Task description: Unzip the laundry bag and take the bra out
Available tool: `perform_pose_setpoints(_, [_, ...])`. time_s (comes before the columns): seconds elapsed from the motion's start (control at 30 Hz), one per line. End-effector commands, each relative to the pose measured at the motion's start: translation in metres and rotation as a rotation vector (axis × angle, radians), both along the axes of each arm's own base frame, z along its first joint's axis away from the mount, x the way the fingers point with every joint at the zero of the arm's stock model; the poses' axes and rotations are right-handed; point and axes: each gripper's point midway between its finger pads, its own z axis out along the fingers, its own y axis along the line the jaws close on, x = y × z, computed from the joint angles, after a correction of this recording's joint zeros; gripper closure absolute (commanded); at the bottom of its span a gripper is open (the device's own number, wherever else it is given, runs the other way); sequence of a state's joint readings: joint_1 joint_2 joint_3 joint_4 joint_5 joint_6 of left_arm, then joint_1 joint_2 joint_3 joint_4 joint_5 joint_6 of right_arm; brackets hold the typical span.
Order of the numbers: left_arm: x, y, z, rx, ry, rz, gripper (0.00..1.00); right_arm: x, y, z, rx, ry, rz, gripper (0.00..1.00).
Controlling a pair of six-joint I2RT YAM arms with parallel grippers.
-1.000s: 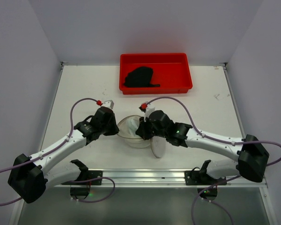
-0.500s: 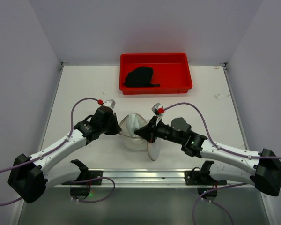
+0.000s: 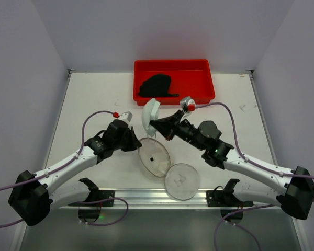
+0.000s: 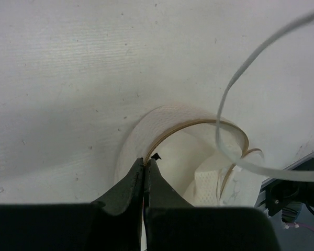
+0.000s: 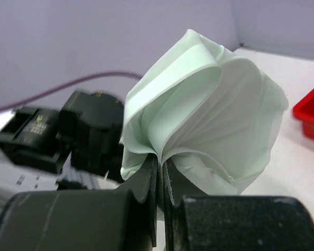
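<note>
Red tray (image 3: 196,83) at the far edge holds a black cloth item. Mesh laundry bag (image 3: 154,159) lies open by the near edge. The left gripper (image 3: 137,146) pinches its rim; the right gripper (image 3: 156,125) squeezes the pale bra (image 3: 148,114).

The laundry bag (image 4: 141,128) has its near rim hidden behind the left claw (image 4: 146,163) (and cut by the bottom edge); the bra (image 3: 156,86) is large enough for detail.

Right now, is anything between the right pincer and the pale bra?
No: the right pincer is shut on the pale bra itself.
</note>
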State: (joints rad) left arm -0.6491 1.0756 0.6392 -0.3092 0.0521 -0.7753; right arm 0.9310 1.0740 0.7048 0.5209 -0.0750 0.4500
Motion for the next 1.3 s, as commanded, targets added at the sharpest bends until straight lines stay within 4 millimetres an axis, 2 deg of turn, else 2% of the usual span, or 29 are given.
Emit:
perform_pose_setpoints(0.0, [0.008, 0.004, 0.006, 0.005, -0.032, 0.043, 1.0, 0.051, -0.034, 0.052, 0.041, -0.081, -0.19, 1.0])
perform_pose_setpoints(0.03, [0.008, 0.004, 0.006, 0.01, -0.029, 0.039, 1.0, 0.06, -0.04, 0.049, 0.015, -0.074, -0.205, 1.0])
perform_pose_setpoints(0.07, [0.008, 0.004, 0.005, 0.014, -0.028, 0.039, 1.0, 0.081, -0.059, 0.051, 0.002, -0.078, -0.272, 1.0])
perform_pose_setpoints(0.1, [0.012, 0.007, 0.007, 0.027, -0.043, 0.056, 1.0, 0.091, -0.067, 0.067, -0.002, -0.114, -0.302, 1.0])
perform_pose_setpoints(0.13, [0.013, 0.007, 0.006, 0.035, -0.042, 0.055, 1.0, 0.101, -0.07, 0.062, -0.038, -0.102, -0.301, 1.0])
perform_pose_setpoints(0.17, [0.013, 0.007, 0.005, 0.038, -0.04, 0.054, 1.0, 0.12, -0.088, 0.08, -0.034, -0.136, -0.352, 1.0])
perform_pose_setpoints(0.2, [0.015, 0.007, 0.007, 0.038, -0.042, 0.055, 1.0, 0.13, -0.095, 0.085, -0.042, -0.141, -0.364, 1.0])
perform_pose_setpoints(0.23, [0.015, 0.006, 0.006, 0.044, -0.04, 0.051, 1.0, 0.143, -0.091, 0.071, -0.084, -0.107, -0.326, 1.0])
perform_pose_setpoints(0.27, [0.015, 0.007, 0.005, 0.047, -0.04, 0.051, 1.0, 0.162, -0.11, 0.093, -0.075, -0.131, -0.369, 1.0])
perform_pose_setpoints(0.3, [0.016, 0.007, 0.006, 0.05, -0.04, 0.052, 1.0, 0.175, -0.114, 0.092, -0.093, -0.121, -0.378, 1.0])
perform_pose_setpoints(0.33, [0.016, 0.007, 0.006, 0.052, -0.042, 0.051, 1.0, 0.201, -0.122, 0.069, -0.141, -0.063, -0.39, 1.0])
perform_pose_setpoints(0.37, [0.016, 0.007, 0.007, 0.052, -0.042, 0.053, 1.0, 0.213, -0.126, 0.084, -0.134, -0.08, -0.4, 1.0])
perform_pose_setpoints(0.43, [0.017, 0.009, 0.006, 0.058, -0.044, 0.059, 1.0, 0.239, -0.134, 0.069, -0.168, -0.027, -0.415, 1.0])
perform_pose_setpoints(0.47, [0.017, 0.009, 0.006, 0.062, -0.043, 0.062, 1.0, 0.265, -0.139, 0.058, -0.192, -0.001, -0.438, 1.0])
perform_pose_setpoints(0.53, [0.018, 0.013, 0.004, 0.081, -0.042, 0.07, 1.0, 0.289, -0.146, 0.029, -0.258, 0.079, -0.461, 1.0])
perform_pose_setpoints(0.57, [0.018, 0.014, 0.003, 0.088, -0.043, 0.071, 1.0, 0.303, -0.15, 0.039, -0.267, 0.064, -0.48, 1.0])
perform_pose_setpoints(0.6, [0.018, 0.016, 0.002, 0.099, -0.042, 0.073, 1.0, 0.321, -0.152, -0.013, -0.339, 0.193, -0.481, 1.0])
perform_pose_setpoints(0.63, [0.019, 0.017, 0.0, 0.105, -0.041, 0.075, 1.0, 0.331, -0.156, -0.027, -0.365, 0.237, -0.489, 1.0])
perform_pose_setpoints(0.67, [0.019, 0.017, -0.001, 0.109, -0.039, 0.079, 1.0, 0.343, -0.157, -0.021, -0.376, 0.23, -0.503, 1.0])
perform_pose_setpoints(0.7, [0.02, 0.018, -0.001, 0.112, -0.042, 0.081, 1.0, 0.355, -0.163, -0.065, -0.442, 0.32, -0.531, 1.0])
perform_pose_setpoints(0.8, [0.024, 0.016, -0.004, 0.116, -0.039, 0.08, 1.0, 0.37, -0.174, -0.095, -0.497, 0.371, -0.586, 1.0])
perform_pose_setpoints(0.83, [0.024, 0.015, -0.006, 0.122, -0.034, 0.073, 1.0, 0.373, -0.183, -0.122, -0.542, 0.425, -0.62, 1.0])
perform_pose_setpoints(0.9, [0.026, 0.012, -0.005, 0.11, -0.036, 0.063, 1.0, 0.379, -0.193, -0.133, -0.587, 0.457, -0.668, 1.0])
perform_pose_setpoints(0.93, [0.027, 0.012, -0.007, 0.113, -0.031, 0.061, 1.0, 0.377, -0.202, -0.157, -0.642, 0.517, -0.692, 1.0])
perform_pose_setpoints(1.03, [0.032, 0.01, -0.008, 0.105, -0.031, 0.053, 1.0, 0.379, -0.206, -0.163, -0.684, 0.546, -0.704, 1.0])
perform_pose_setpoints(1.17, [0.043, 0.01, -0.003, 0.085, -0.039, 0.059, 1.0, 0.387, -0.2, -0.162, -0.693, 0.552, -0.678, 1.0])
perform_pose_setpoints(1.27, [0.052, 0.008, 0.001, 0.05, -0.037, 0.048, 1.0, 0.389, -0.189, -0.165, -0.671, 0.557, -0.62, 0.73])
